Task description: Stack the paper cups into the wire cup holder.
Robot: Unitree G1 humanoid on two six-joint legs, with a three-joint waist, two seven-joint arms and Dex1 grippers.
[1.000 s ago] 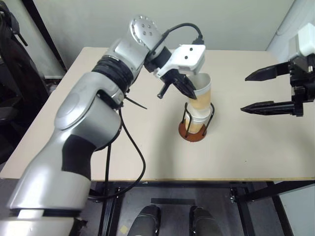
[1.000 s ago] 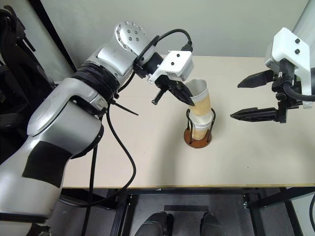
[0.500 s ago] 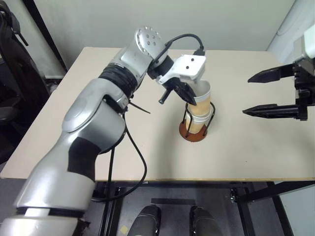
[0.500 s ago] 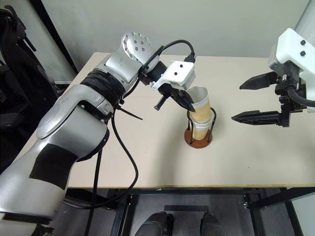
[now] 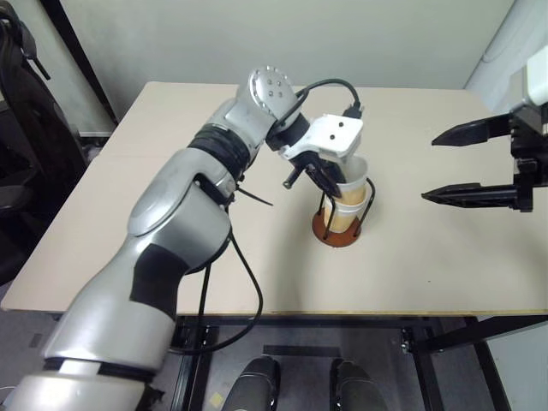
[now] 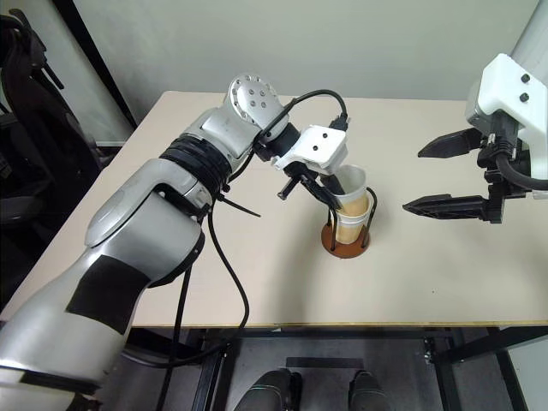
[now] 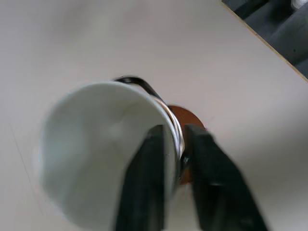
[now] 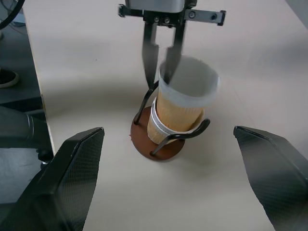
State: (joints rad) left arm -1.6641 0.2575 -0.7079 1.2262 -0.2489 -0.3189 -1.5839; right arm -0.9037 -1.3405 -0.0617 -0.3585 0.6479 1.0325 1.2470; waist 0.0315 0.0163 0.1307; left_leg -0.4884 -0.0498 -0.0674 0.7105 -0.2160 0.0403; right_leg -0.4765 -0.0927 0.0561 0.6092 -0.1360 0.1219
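While formerly high, top cup (image 8: 185, 98) now lower in wire cup holder (image 8: 159, 142).

A white paper cup (image 7: 103, 149) is seen from above, its open mouth wide and its inside plain white. The left pincer (image 7: 175, 154) straddles the cup's rim, one black finger (image 7: 144, 187) inside the cup and the other outside it. Just past the rim, a thin dark wire loop (image 7: 139, 84) curves up, and part of a reddish-brown disc base (image 7: 190, 118) rests on the pale worktop (image 7: 144, 38).
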